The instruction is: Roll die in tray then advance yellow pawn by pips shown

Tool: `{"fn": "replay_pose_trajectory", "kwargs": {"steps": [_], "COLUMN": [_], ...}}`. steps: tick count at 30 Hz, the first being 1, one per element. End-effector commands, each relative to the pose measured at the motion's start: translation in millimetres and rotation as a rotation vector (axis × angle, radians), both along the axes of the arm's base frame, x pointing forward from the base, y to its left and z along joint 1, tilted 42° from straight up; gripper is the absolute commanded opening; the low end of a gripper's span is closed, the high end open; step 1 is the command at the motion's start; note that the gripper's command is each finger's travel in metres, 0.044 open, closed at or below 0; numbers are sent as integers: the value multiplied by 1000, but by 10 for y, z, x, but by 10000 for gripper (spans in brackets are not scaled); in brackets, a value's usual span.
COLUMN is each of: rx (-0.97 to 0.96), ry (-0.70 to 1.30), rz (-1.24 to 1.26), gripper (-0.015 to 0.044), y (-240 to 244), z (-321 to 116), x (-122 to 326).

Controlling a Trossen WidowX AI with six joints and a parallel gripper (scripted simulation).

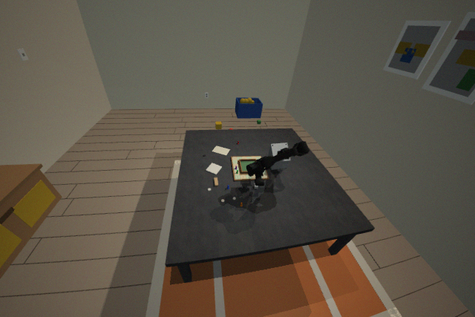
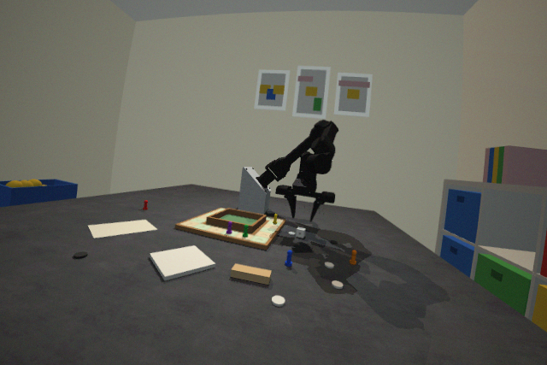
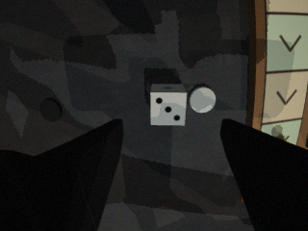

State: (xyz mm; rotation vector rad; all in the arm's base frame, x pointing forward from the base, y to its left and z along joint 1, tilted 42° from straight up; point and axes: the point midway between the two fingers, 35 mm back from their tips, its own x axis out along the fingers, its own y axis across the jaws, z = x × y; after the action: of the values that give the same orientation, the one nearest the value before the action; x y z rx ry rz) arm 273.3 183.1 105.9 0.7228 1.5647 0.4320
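Observation:
My gripper is open and empty, pointing down a little above the white die. The die lies on the table beside the board and shows three pips on its top face in the wrist view. The board has arrow tiles around a wooden tray with a green floor. The yellow pawn stands upright on the board's track, on the side near the gripper; in the wrist view it is only partly visible. Purple and green pawns stand on the board.
A white disc lies right beside the die. A dark disc lies farther off. Blue and orange pawns, a wooden block and more white discs are nearer the exterior camera.

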Motion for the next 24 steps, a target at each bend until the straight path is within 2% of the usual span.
{"fn": "replay_pose_trajectory", "kwargs": {"steps": [1,24], "rx": [4,5], "ry": [13,13], "rz": [-5,-5], "gripper": [275,275], "y": [14,286], "z": [-1,-298], "x": [-9,-15]}}
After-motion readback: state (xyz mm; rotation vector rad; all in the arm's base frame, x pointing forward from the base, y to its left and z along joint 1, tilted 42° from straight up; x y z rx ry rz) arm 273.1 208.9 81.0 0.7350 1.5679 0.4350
